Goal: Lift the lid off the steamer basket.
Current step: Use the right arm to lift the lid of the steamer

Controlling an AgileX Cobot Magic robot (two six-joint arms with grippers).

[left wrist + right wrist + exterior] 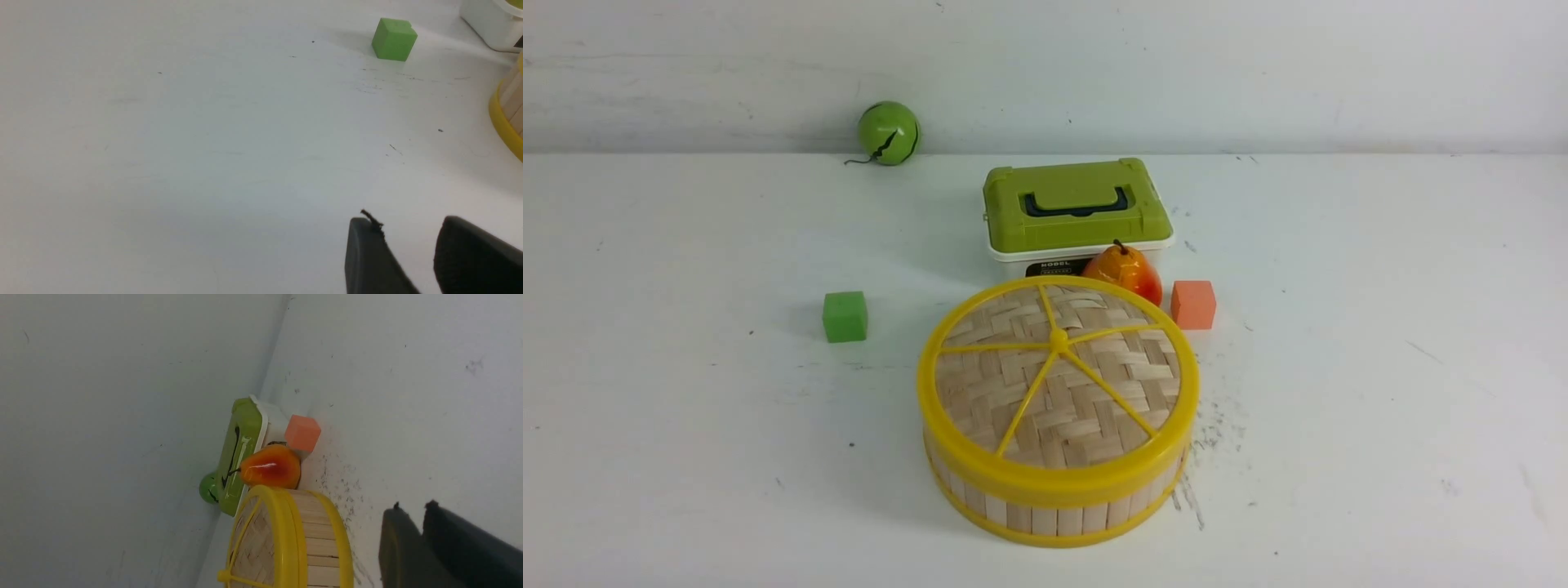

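Flat round woven-bamboo lid, yellow plastic rim, seated on bamboo-slat steamer basket, just before green-topped white box. Judged light, stiff, rim slippery; grip advised at rim edge. Nothing pinched: left fingers spread, right fingers pressed together.

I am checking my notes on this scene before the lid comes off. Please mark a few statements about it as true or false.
1. The lid sits on the steamer basket. True.
2. The green cube touches the basket. False: it stands apart, on the basket's left.
3. The pear stands between the basket and the green-topped box. True.
4. The orange cube lies on top of the box. False: it rests on the table, beside the pear.
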